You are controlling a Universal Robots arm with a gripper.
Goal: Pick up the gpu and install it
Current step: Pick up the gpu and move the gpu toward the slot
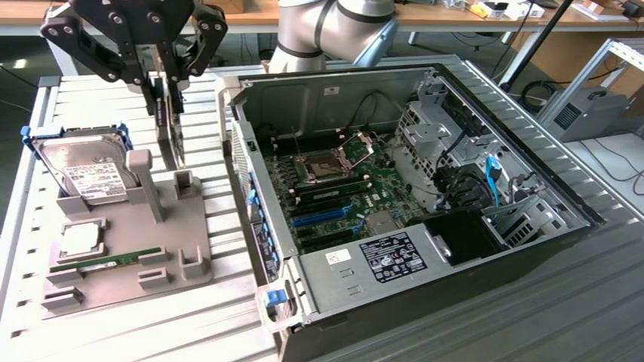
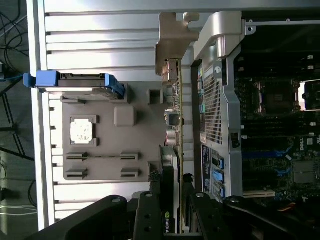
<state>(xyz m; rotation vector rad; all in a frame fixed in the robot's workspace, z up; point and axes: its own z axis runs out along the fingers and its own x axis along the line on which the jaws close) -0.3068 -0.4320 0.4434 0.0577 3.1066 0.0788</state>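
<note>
Black, thin and edge-on, the gpu (image 1: 169, 124) hangs clamped in the gripper (image 1: 166, 75) over the grey holder (image 1: 131, 249), beside the open computer case (image 1: 403, 188): picked up, not yet installed.

Exterior camera: high, off arm, oblique look down on surface (image 1: 121, 332); grey holder (image 1: 186, 249) at exterior view's left, open computer case (image 1: 403, 188) at right, far enough to take in both. Wrist camera: close behind claw (image 2: 175, 220), facing straight down along gripped card (image 2: 170, 165). Shared: holder, hard drive (image 1: 86, 170), case edge with motherboard (image 1: 332, 196).
</note>
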